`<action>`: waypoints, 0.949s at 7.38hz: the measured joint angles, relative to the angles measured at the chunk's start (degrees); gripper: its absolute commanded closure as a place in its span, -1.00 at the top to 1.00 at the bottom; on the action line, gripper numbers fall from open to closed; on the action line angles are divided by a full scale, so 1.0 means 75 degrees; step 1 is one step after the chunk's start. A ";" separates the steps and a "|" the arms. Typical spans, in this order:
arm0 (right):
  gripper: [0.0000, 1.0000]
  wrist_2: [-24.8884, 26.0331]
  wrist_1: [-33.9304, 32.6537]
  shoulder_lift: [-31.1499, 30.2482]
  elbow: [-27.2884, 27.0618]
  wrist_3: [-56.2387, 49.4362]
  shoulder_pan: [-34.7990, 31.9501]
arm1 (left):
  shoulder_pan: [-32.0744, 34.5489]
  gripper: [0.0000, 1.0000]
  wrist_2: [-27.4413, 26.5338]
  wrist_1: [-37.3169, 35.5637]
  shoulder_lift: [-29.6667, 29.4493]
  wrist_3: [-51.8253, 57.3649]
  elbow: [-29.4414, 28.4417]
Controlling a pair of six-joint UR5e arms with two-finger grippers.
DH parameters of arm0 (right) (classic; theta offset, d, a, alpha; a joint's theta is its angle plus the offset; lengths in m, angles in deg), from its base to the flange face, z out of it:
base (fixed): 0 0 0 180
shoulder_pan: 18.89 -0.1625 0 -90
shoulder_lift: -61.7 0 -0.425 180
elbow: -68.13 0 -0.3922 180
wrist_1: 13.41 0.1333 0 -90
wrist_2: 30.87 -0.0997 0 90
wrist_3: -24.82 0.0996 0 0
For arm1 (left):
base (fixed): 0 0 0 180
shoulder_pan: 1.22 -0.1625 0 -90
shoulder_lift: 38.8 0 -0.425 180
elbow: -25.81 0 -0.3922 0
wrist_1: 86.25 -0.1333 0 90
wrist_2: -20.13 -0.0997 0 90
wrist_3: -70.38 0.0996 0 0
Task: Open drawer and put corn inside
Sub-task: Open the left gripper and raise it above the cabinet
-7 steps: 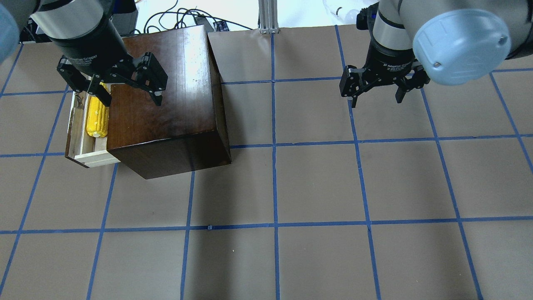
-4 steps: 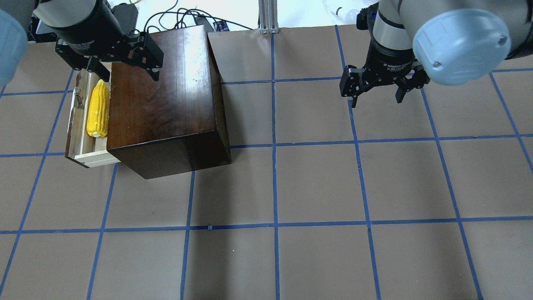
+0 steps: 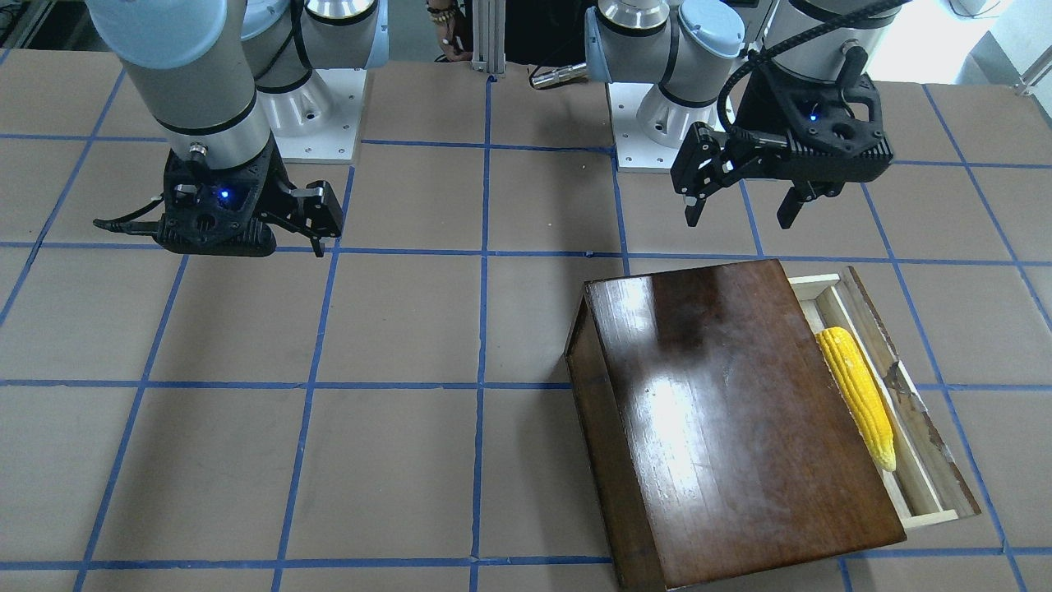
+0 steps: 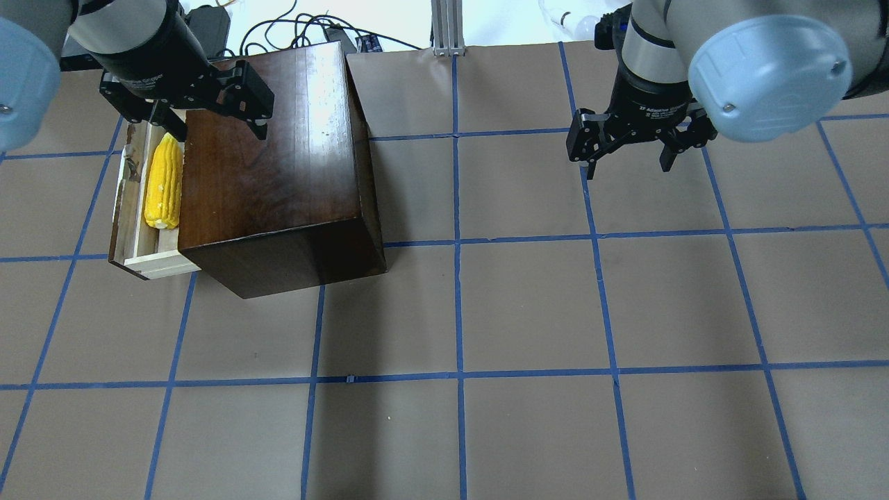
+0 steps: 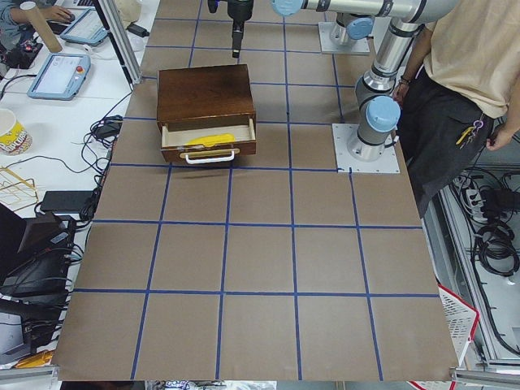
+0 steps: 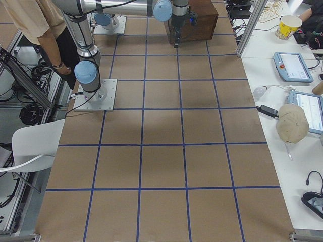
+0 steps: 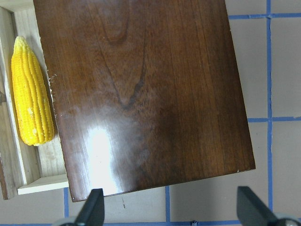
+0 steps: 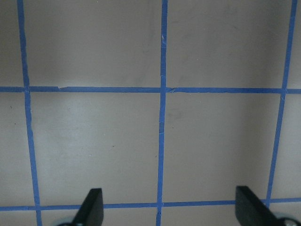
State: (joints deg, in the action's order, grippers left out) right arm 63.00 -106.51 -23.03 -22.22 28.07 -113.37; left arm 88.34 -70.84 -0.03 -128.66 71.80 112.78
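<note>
Lying lengthwise in the pulled-out drawer [image 3: 925, 487], a long narrow tray of pale wood with a worn dark-brown front panel, the small bright yellow corn cob [image 3: 859, 395] points its tapered tip toward the operators' side in the front-facing view. The drawer juts from the robot's-left side of the glossy dark-brown wooden box [image 3: 723, 411], which stands on the brown table [image 3: 394, 329] marked with a grid of blue tape. The left pincer [image 3: 739, 215] hangs raised with its fingers spread and nothing between them. The right pincer [image 4: 628, 164] is well apart from the box.

From overhead, the corn cob rests against the drawer's inner side, just beside the box wall. The left pincer, fingers apart, shows over the far end of box and drawer. The right pincer is spread and empty over bare table.

From the left end, the drawer's front panel carries a white handle [image 5: 210, 157], with the corn cob a yellow streak behind it.

From the right end, the box is partly hidden behind the near arm.

The left wrist camera looks down on the box top, with the corn cob in the drawer at the left and both fingertips wide apart.

The right wrist camera shows only taped table between separated fingertips.
</note>
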 measured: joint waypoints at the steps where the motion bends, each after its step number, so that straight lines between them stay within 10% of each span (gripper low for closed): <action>1: 1.00 0.0000 0.0002 0.0000 0.0000 0.0000 0.0000 | -0.0003 1.00 -0.0009 0.0055 -0.0004 0.0005 -0.0007; 7: 1.00 0.0000 0.0001 0.0000 0.0000 0.0000 0.0000 | -0.0078 1.00 0.0294 0.0587 0.0008 0.0056 -0.0087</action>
State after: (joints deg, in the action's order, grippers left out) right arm 63.00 -106.51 -23.03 -22.22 28.07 -113.37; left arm 87.76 -68.63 4.38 -128.59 72.22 112.13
